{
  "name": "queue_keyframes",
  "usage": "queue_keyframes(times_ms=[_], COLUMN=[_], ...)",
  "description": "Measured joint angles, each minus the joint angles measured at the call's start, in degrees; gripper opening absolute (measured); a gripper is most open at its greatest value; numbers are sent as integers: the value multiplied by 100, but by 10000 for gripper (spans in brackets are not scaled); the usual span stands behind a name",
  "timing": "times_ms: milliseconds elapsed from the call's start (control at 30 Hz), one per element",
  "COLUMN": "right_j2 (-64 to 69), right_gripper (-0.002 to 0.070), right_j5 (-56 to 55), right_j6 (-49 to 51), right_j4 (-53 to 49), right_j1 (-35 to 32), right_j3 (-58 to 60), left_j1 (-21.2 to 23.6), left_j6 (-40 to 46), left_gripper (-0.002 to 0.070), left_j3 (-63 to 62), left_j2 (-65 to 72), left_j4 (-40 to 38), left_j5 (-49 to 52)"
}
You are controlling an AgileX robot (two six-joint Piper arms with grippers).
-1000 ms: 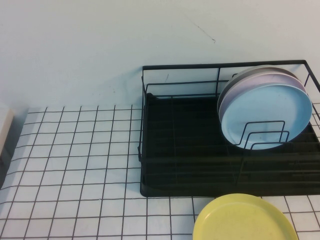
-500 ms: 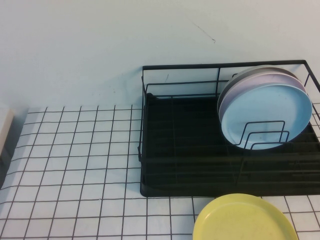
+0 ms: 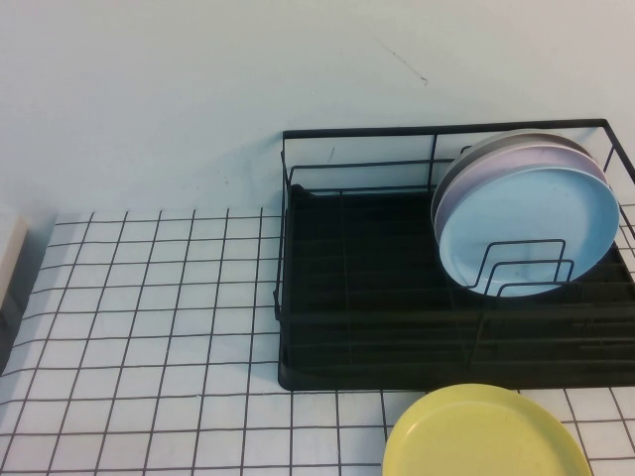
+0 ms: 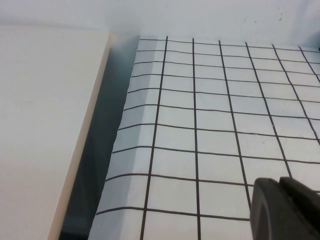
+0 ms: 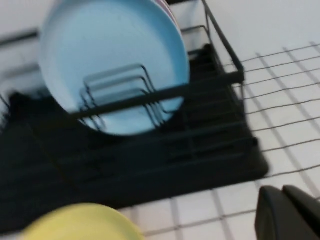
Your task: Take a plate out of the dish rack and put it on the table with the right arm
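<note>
The light blue plate stands upright at the front of a stack in the right end of the black wire dish rack. It also shows in the right wrist view, behind the rack's wires. My right gripper is shut and empty, above the white gridded table by the rack's front corner. My left gripper is shut and empty over the table at its left side. Neither gripper shows in the high view.
A pale pink plate and a grey one stand behind the blue plate. A yellow plate lies flat on the table in front of the rack and shows in the right wrist view. A white board borders the table's left edge.
</note>
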Motion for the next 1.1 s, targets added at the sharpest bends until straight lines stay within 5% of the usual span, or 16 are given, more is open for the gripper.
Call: queue_keyframes(times_ms=[233,767,1000,1033,1100], right_j2=[0,0,1204,2833,3156], right_gripper=[-2,-2,-2,0,1], right_j5=[-214,475,1348,2449,2712], right_j6=[335,-1394,-2784,-4670,-5106], right_j4=[2674,3256,3137,2963,2963], right_j1=[0,0,0,0,0], right_j3=[0,-77,-1872,-3151,-3412], left_j1=[0,0,0,0,0], left_j6=[0,0,0,0,0], left_gripper=[-3,-3,-3,-3,-3], left_j3=[0,0,0,0,0], left_j2=[0,0,0,0,0], left_j4=[0,0,0,0,0], left_j5=[0,0,0,0,0])
